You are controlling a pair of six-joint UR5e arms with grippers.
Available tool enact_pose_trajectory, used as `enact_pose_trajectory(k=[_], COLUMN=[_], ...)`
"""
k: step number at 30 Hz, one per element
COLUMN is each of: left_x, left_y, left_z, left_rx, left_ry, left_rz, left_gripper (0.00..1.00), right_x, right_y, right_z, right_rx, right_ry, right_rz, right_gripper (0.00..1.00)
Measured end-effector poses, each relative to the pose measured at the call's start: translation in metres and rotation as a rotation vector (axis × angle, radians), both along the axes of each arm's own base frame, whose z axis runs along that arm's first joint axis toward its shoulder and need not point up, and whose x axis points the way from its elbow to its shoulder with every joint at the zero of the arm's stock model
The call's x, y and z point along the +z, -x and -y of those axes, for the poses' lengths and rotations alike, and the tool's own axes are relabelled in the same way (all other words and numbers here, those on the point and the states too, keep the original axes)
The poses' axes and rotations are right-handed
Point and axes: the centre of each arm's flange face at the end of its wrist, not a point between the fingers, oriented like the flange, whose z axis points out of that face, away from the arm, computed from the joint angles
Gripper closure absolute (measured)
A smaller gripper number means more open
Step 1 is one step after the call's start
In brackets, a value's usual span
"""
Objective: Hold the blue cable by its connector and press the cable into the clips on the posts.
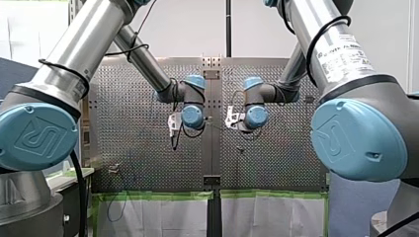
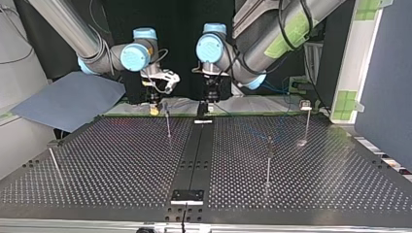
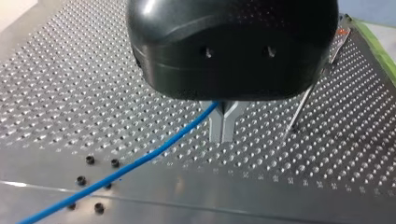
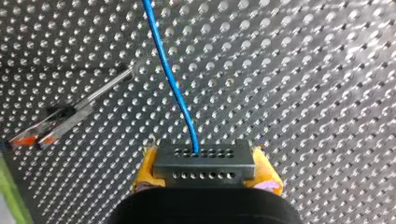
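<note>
Upper ctr of top view, right gripper (image 4: 205, 171) clamps connector (image 4: 204, 158), left gripper (image 3: 222, 134) shut on blue cable (image 3: 140, 161); routing seemingly begun, nxt needs lowering cable into clip on nearest post (image 2: 168, 127).

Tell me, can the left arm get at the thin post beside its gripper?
Probably yes: the post stands close beside my left gripper, only bare table between them; its blue cable trails off the other side.

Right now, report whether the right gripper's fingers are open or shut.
Shut on the connector: in the right wrist view, yellow-padded fingers press both its sides, the blue cable leaving its face.
</note>
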Motion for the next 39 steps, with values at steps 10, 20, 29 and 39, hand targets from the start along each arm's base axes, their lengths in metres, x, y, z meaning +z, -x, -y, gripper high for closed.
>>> enact_pose_trajectory(k=[10,20,29,39], left_x=[-0.050,-0.079,-0.081,-0.126], left_y=[0.011,0.021,0.025,0.034], left_z=[0.024,0.042,0.047,0.050], left_rx=[-0.042,-0.064,-0.048,-0.048], left_ry=[0.025,0.081,0.104,0.082], left_rz=[-0.011,0.006,0.026,-0.008], left_gripper=[1.00,1.00,1.00,1.00], right_x=[-0.030,-0.058,-0.097,-0.109], right_y=[0.025,0.040,0.049,0.056], right_z=[-0.010,-0.031,-0.043,-0.025], right_rx=[-0.019,0.029,0.037,0.012], right_ry=[-0.012,-0.034,-0.079,-0.015], right_rz=[0.024,0.059,0.093,0.126], right_gripper=[1.00,1.00,1.00,1.00])
